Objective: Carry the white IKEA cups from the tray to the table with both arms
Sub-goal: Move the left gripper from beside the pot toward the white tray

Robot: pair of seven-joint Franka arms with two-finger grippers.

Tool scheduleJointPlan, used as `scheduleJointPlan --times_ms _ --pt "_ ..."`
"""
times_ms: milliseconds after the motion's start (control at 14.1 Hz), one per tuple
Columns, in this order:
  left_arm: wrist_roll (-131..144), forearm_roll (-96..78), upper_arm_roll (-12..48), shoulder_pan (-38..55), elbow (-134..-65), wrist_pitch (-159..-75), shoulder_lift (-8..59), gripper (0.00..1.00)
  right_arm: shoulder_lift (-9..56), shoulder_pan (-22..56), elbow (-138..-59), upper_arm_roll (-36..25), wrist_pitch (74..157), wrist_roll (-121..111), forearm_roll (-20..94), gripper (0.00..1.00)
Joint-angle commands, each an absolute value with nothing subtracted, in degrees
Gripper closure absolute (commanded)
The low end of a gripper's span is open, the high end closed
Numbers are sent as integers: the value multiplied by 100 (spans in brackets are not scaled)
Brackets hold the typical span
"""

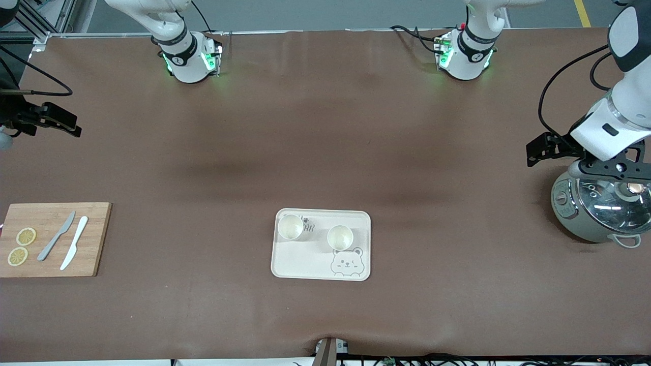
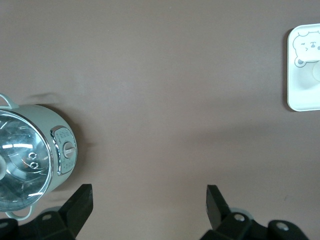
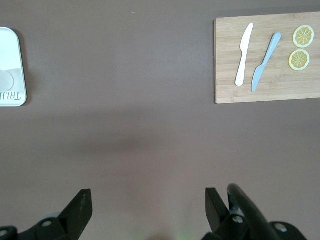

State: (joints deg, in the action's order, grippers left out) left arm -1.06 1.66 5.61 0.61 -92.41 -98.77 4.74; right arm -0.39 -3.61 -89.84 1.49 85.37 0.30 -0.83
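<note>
Two cream-white cups stand upright on the bear-print tray in the middle of the table. One cup is at the tray's corner toward the right arm's end. The other cup is just above the bear drawing. My left gripper hangs open and empty at the left arm's end of the table, beside the cooker; its wrist view shows bare table between the fingers. My right gripper hangs open and empty over the right arm's end of the table, with bare table between its fingers in its wrist view. Both are far from the cups.
A grey-green cooker with a glass lid stands at the left arm's end, under the left wrist. A wooden cutting board with a grey knife, a white knife and two lemon slices lies at the right arm's end.
</note>
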Motion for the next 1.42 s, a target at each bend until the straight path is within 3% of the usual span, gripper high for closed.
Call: scheduleJointPlan --times_ms 0,709,993,1348 --pt "-123 211 571 79 -9149 -9782 519 0 -88 -431 -9009 211 8490 -62 -158 0" --pt "534 228 905 307 -9123 -9791 667 0 -88 -466 -9018 211 8490 -62 -158 0" --pt "1536 325 861 1018 -8097 -9730 1711 0 -88 -448 -9018 211 8490 -62 -158 0" --pt "1985 686 870 1589 -7403 -9773 2590 0 -79 -448 -9018 211 8490 -62 -158 0"
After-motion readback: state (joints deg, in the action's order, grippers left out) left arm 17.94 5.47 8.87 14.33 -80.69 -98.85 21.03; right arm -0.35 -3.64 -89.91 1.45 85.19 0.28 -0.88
